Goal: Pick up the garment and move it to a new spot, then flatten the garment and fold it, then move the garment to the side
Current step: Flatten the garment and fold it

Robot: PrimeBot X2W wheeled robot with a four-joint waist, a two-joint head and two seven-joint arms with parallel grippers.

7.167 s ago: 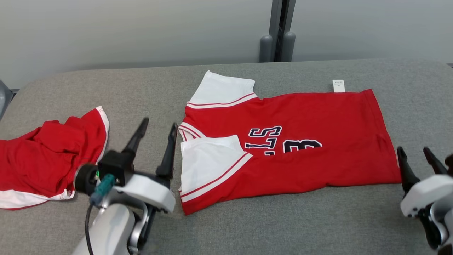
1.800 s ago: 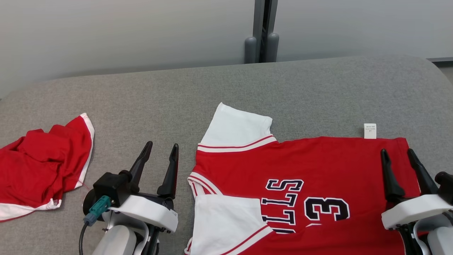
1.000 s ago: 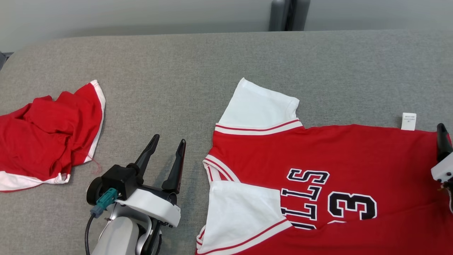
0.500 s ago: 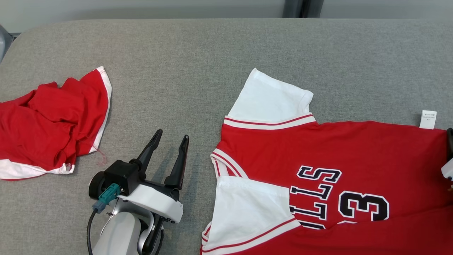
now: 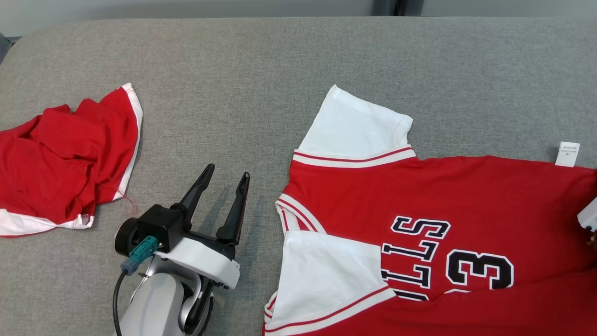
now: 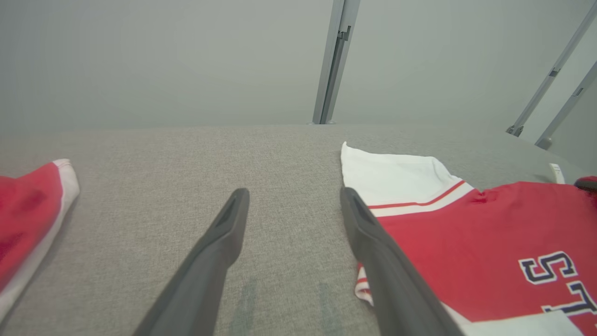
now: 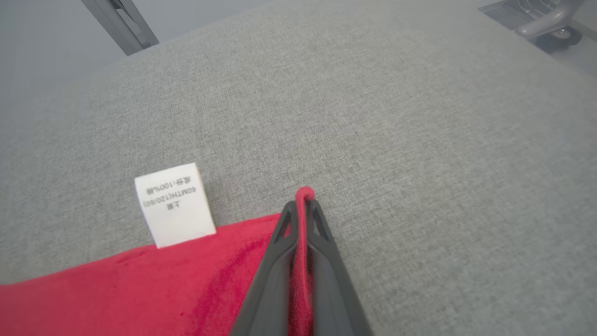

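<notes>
the right gripper is closed on a corner of the shirt, which lies flat at the lower right of the head view; the left gripper is wide open, empty.

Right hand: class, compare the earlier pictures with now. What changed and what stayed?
The right hand moved forward to the far corner of the jersey, near the white label, and shut on it. The left hand stays open beside it; the crumpled red garment lies unmoved.

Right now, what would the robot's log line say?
right gripper: shut on red-and-white jersey corner | left gripper: open, empty, over grey fabric table | crumpled red cloth: far left
</notes>
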